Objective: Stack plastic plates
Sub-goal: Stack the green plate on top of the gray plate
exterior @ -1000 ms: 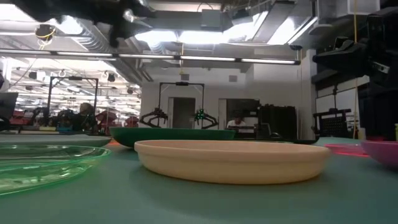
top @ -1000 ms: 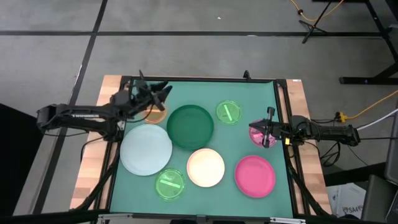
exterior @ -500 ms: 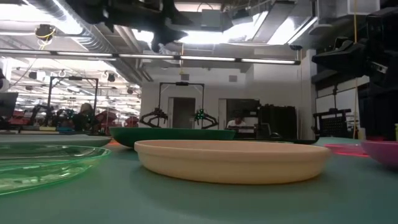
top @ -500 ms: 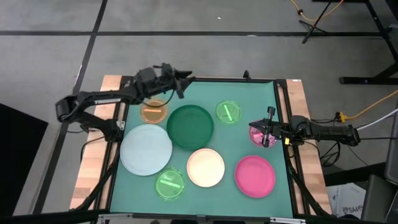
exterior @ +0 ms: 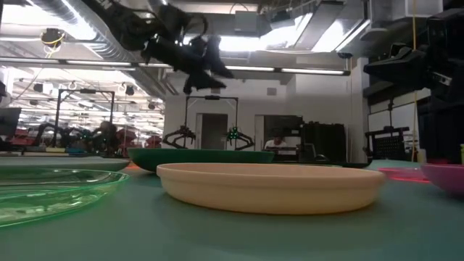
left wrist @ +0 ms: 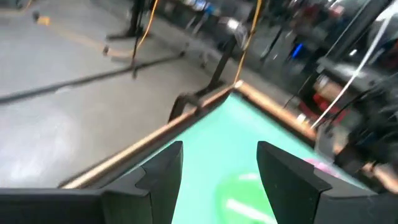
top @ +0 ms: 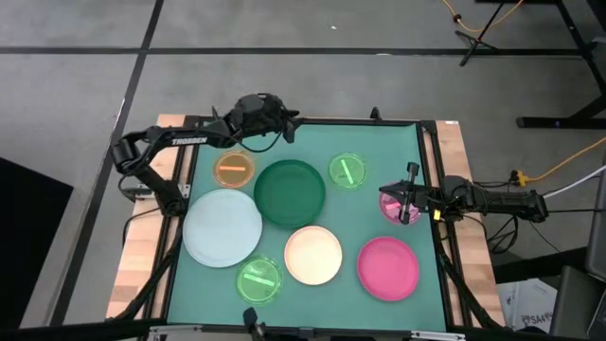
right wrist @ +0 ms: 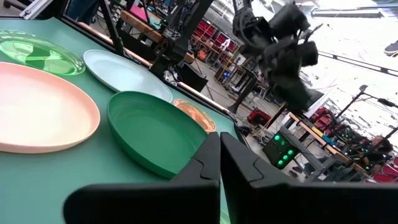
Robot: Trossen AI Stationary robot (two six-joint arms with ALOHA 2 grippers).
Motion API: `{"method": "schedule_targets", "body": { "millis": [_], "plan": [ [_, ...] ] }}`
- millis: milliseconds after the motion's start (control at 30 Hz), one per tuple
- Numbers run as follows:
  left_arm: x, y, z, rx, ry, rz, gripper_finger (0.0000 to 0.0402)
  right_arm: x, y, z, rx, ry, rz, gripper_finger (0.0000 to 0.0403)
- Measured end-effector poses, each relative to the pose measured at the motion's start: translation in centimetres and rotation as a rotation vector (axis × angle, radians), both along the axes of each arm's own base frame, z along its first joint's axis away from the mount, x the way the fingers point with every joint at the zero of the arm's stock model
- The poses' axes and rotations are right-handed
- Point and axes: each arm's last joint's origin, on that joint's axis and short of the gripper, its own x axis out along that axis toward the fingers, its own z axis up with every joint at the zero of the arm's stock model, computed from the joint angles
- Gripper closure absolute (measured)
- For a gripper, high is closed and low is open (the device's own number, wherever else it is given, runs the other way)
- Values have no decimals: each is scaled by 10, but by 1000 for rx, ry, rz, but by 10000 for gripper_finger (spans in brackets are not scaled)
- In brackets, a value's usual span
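Several round plates lie flat on the green mat: dark green (top: 289,192), pale blue-white (top: 222,227), cream (top: 313,255), magenta (top: 388,266), a small orange one (top: 234,170), two lime-green ones (top: 348,171) (top: 258,280) and a small pink one (top: 388,202). My left gripper (top: 288,129) is open and empty, high above the mat's far edge, between the orange plate and the far lime-green plate (left wrist: 249,199). My right gripper (top: 401,204) is shut, lying level and high over the pink plate by the right edge. My right gripper's shut fingers (right wrist: 219,155) point toward the table's left over the small pink plate. The gripper does not touch the plate. The plate lies flat on the mat (exterior: 444,175).
Wooden rails (top: 173,180) (top: 453,161) border the mat on the left and right. A dark frame bar (top: 331,121) runs along the far edge. Bare mat (top: 379,142) lies at the far right corner and between the plates.
My left gripper has swung from above the orange plate toward the table's far edge and to the right, staying high and open. The orange plate, which it half covered before, now shows whole.
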Motion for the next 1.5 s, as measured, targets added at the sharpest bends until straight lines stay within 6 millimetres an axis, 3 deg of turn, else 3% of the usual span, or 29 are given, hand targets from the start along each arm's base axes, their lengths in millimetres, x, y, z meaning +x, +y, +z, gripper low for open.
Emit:
{"method": "schedule_targets", "body": {
  "millis": [267, 600, 1233, 1500],
  "plan": [
    [-6, 0, -30, -88, 256, -19, 202, 0, 0, 0, 0, 0, 0, 403],
    [-18, -10, -51, -208, 488, -48, 202, 0, 0, 0, 0, 1, 0, 403],
    [-23, -26, -62, -283, 631, -81, 202, 0, 0, 0, -21, 3, -1, 403],
    [-33, -32, -80, -317, 677, -79, 202, 0, 0, 0, -26, 3, -1, 403]
  ]
}}
